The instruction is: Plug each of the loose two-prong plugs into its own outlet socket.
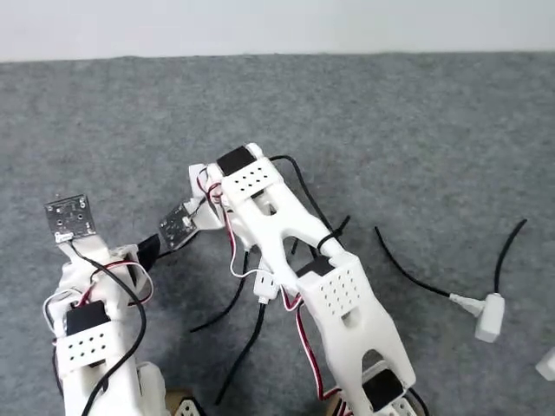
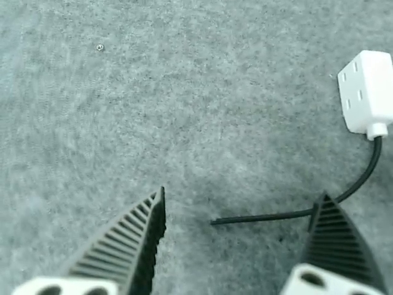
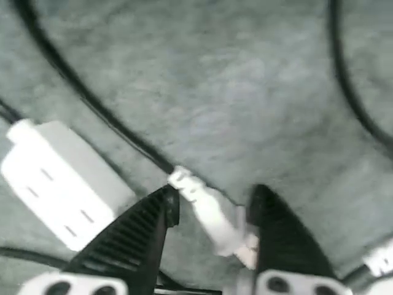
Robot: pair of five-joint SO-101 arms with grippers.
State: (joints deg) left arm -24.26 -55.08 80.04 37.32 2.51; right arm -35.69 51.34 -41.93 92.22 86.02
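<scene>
From above, the grey carpeted bench has two white arms on it. The left arm sits low at the near-left corner. The right arm stretches from the near edge toward the middle, bent over a tangle of black leads. Well off to the right, a white plug sits in a white socket block on the carpet, each with its own black lead curling away. A small white piece pokes in at the right edge, and I can't say what it is.

Looking along the left wrist, the left gripper hangs over bare carpet with its ribbed fingers spread wide and holding nothing. A white socket block lies beyond them and off to one side, slot face turned sideways. Its black cable bends back from it and ends on the carpet between the two fingertips.

Looking along the right wrist, the right gripper has its fingers drawn in narrow around a white two-prong plug. The plug sits slantwise in the gap with its dark lead running off past the tips. Just beside one finger lies a broad socket block, slots facing up and apart from the plug. More dark leads cross the carpet behind, and the picture is smeared.
</scene>
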